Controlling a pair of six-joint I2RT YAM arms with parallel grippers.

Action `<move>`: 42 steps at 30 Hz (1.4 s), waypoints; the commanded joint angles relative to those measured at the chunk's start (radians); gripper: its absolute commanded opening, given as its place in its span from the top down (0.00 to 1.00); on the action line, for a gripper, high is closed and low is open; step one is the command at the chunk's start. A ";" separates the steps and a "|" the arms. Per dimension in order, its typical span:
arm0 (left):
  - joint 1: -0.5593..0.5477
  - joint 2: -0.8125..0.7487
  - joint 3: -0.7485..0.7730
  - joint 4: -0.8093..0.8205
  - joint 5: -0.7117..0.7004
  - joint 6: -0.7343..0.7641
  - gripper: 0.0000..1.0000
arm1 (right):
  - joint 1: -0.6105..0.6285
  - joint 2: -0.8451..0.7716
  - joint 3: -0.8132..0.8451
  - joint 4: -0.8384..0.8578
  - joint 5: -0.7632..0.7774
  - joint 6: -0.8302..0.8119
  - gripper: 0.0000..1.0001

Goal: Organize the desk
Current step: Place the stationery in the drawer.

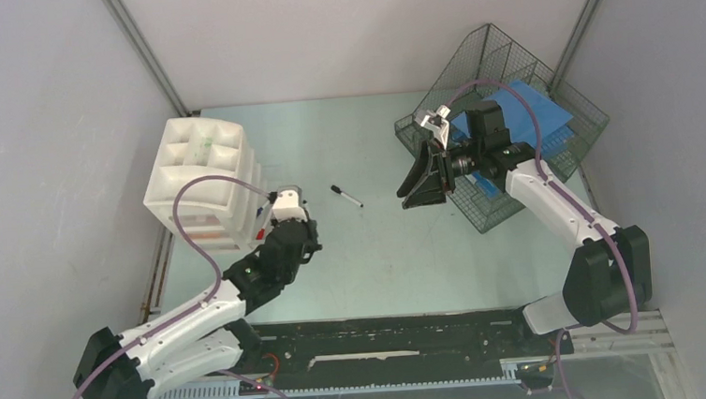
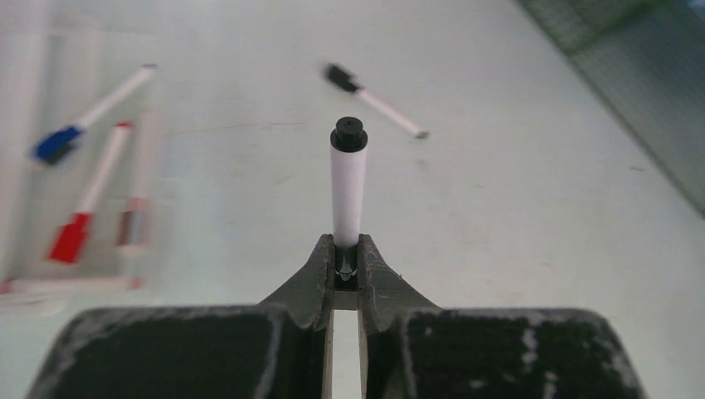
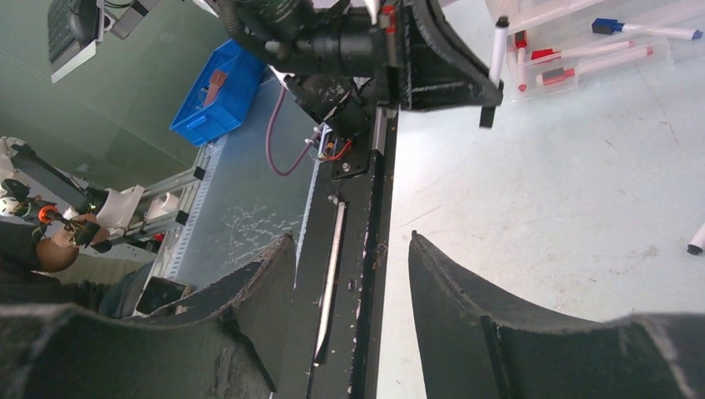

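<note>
The desk [image 1: 372,254] is a pale mint top with a black rail [image 1: 387,333] at the near edge. My left gripper [image 1: 284,207] hangs beside the white drawer unit [image 1: 199,177], shut on a white marker with a black end [image 2: 348,179], which sticks out forward above the desk. The held marker also shows in the right wrist view [image 3: 497,50]. A second marker with a black cap [image 1: 347,196] lies loose on the desk, also in the left wrist view [image 2: 376,100]. My right gripper [image 1: 414,188] is open and empty above the desk by the mesh tray; its fingertips [image 3: 293,243] stand wide apart.
An open clear drawer with blue and red markers [image 2: 83,183] sits low at the left, also in the right wrist view [image 3: 582,58]. A dark wire-mesh tray [image 1: 513,123] holding blue flat items stands at the back right. Grey walls surround the desk.
</note>
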 commanded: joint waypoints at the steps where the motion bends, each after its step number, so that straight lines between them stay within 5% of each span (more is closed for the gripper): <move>1: 0.078 -0.026 0.061 -0.194 -0.124 0.032 1.00 | 0.002 -0.016 0.004 -0.011 0.006 -0.030 0.40; 9: 0.183 0.029 0.141 -0.309 -0.216 0.090 0.97 | 0.002 -0.009 0.004 -0.020 0.014 -0.041 0.40; 24: 0.323 0.404 0.349 -0.352 -0.359 0.197 0.97 | 0.002 -0.006 0.004 -0.040 0.021 -0.068 0.40; 31: 0.368 0.510 0.396 -0.335 -0.372 0.230 0.82 | 0.002 0.002 0.004 -0.044 0.023 -0.071 0.40; 38: 0.371 0.531 0.422 -0.356 -0.341 0.215 0.50 | 0.002 0.004 0.004 -0.050 0.032 -0.079 0.39; 42: 0.371 0.476 0.432 -0.393 -0.279 0.183 0.42 | 0.002 0.005 0.004 -0.059 0.042 -0.091 0.40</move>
